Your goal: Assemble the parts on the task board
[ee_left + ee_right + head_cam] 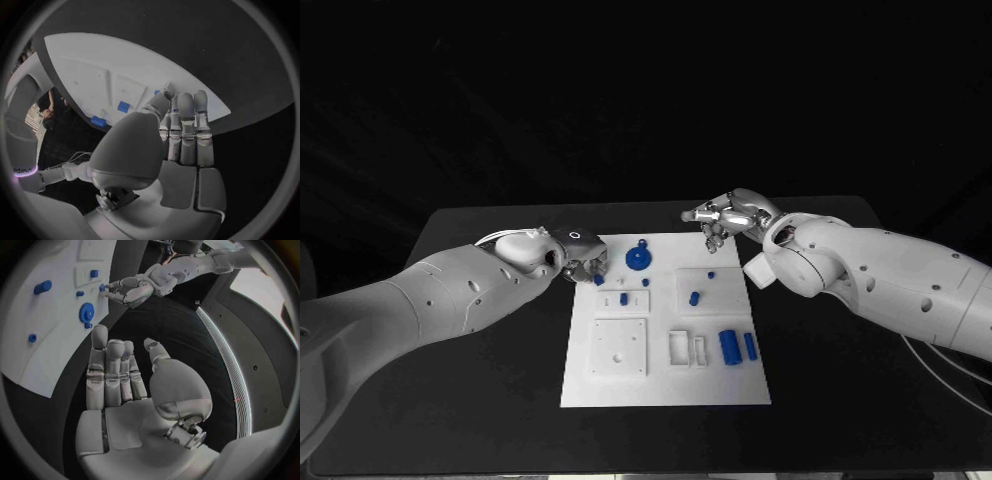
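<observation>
The white task board (664,385) lies in the middle of the black table. A blue gear (639,260) sits near its far edge, also seen as the blue gear (86,313). Small blue parts (694,297) stand in the upper blocks, and two blue cylinders (730,346) lie at the right. My left hand (581,262) hovers at the board's far left corner, fingers curled (186,125), with a small blue part (599,280) just beside its fingertips. My right hand (724,217) is above the far right corner, palm flat (119,380) and holding nothing.
The board carries a square white plate (620,346) at its near left and white slotted blocks (684,347) beside the cylinders. Black table (473,400) surrounds the board on all sides. The left hand (134,287) reaches over the board's edge opposite my right hand.
</observation>
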{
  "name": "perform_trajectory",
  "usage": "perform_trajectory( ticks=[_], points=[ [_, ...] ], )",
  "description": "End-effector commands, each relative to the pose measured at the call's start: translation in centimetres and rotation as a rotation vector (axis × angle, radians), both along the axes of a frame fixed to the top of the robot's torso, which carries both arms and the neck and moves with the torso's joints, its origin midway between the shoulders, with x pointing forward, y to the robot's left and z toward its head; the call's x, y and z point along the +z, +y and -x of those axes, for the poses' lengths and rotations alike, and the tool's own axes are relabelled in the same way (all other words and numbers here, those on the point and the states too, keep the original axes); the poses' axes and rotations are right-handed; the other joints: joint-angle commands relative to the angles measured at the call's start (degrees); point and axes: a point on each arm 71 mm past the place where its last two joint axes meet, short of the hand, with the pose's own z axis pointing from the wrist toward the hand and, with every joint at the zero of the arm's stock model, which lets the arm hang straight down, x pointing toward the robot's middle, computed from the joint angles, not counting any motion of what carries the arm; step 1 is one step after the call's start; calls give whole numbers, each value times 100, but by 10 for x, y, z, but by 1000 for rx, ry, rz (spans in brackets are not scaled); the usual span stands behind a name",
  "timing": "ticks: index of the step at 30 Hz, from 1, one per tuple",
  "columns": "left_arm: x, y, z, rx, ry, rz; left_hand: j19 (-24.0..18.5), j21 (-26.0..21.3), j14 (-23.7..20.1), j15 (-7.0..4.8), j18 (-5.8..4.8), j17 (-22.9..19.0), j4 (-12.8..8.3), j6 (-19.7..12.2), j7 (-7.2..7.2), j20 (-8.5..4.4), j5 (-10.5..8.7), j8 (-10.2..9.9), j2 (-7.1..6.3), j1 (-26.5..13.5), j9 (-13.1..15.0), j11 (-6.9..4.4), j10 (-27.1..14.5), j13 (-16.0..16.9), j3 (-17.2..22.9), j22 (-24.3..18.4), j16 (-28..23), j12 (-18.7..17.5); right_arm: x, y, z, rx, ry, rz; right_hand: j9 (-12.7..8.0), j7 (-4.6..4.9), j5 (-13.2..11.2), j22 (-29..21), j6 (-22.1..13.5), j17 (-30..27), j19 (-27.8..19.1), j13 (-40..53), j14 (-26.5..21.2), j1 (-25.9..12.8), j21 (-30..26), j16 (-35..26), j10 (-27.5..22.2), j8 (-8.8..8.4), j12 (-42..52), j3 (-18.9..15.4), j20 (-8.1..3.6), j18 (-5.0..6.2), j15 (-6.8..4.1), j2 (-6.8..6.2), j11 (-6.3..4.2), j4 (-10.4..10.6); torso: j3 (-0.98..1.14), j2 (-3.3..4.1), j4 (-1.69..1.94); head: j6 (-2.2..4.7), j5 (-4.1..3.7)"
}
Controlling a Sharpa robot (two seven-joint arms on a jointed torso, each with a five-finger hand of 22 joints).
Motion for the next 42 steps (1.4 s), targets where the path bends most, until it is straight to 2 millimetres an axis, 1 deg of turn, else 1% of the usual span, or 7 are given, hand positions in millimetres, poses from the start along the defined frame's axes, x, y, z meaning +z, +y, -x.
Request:
perform_trajectory(
  ticks=[1,4,9,20,30,36,42],
  points=[
    [-10,0,4,-3,31,-30,108,-23,124,-22,-93,26,24,189,33,-18,-18,21,140,36,24,-4,220,-1,-87,4,64,23,0,1,1,12,-5,4,-6,-4,34,6,24,-1,36,0,3,-48,-9,3,19,-20,12,23,6,3,-29,-32,-34,0,1,1,-2,-3,-4],
    [-10,0,4,-1,23,-27,176,-91,172,-27,-102,30,51,279,57,-28,-18,-5,243,70,22,-12,383,-1,-245,27,64,-10,0,1,1,13,-5,3,-6,-4,34,6,24,-1,36,0,3,-48,-9,3,19,-20,12,23,6,3,-29,-32,-34,0,1,2,-3,-6,2],
    [-9,-1,3,1,17,-26,234,-176,201,-22,-107,36,148,296,60,-13,-20,-15,225,-48,6,-7,465,-2,-438,18,59,-39,0,1,0,14,-4,3,-6,-4,34,6,24,-1,36,0,3,-48,-9,3,19,-20,12,23,6,3,-29,-32,-34,0,1,4,-4,-8,17],
    [-9,5,3,25,11,-17,402,-457,208,36,-95,96,553,-275,170,29,-10,-6,-154,-381,-24,64,530,33,-920,-113,83,71,-1,0,0,13,-4,4,-5,-6,31,6,32,1,37,3,3,-52,-9,3,19,-18,14,60,4,1,-31,-39,-35,-9,0,2,1,-17,7],
    [-8,15,6,36,1,22,505,-717,175,38,-141,140,1097,-837,162,3,-8,-16,-577,-325,-55,90,298,53,-777,-69,59,277,-1,-1,0,10,-3,5,-5,-6,31,6,32,1,37,3,3,-52,-9,3,19,-18,14,60,4,1,-31,-39,-35,-9,-5,1,2,-26,7],
    [-6,15,9,19,-11,69,509,-827,110,29,-177,136,1119,-800,105,-18,5,-9,-539,-234,-53,79,157,48,-713,-8,17,348,-1,-1,0,10,-2,5,-5,-6,31,6,32,1,37,3,3,-52,-9,3,19,-18,14,60,4,1,-31,-39,-35,-9,-6,-1,3,-24,15],
    [-1,14,12,11,-27,158,545,-899,130,10,-177,109,914,-434,181,-38,139,-13,-109,-7,-55,67,176,22,-538,73,-43,336,-2,-1,0,10,-2,5,-5,-6,31,6,32,1,37,3,3,-52,-9,3,19,-18,14,60,4,1,-31,-39,-35,-9,-5,1,-1,-20,29]
  ],
)
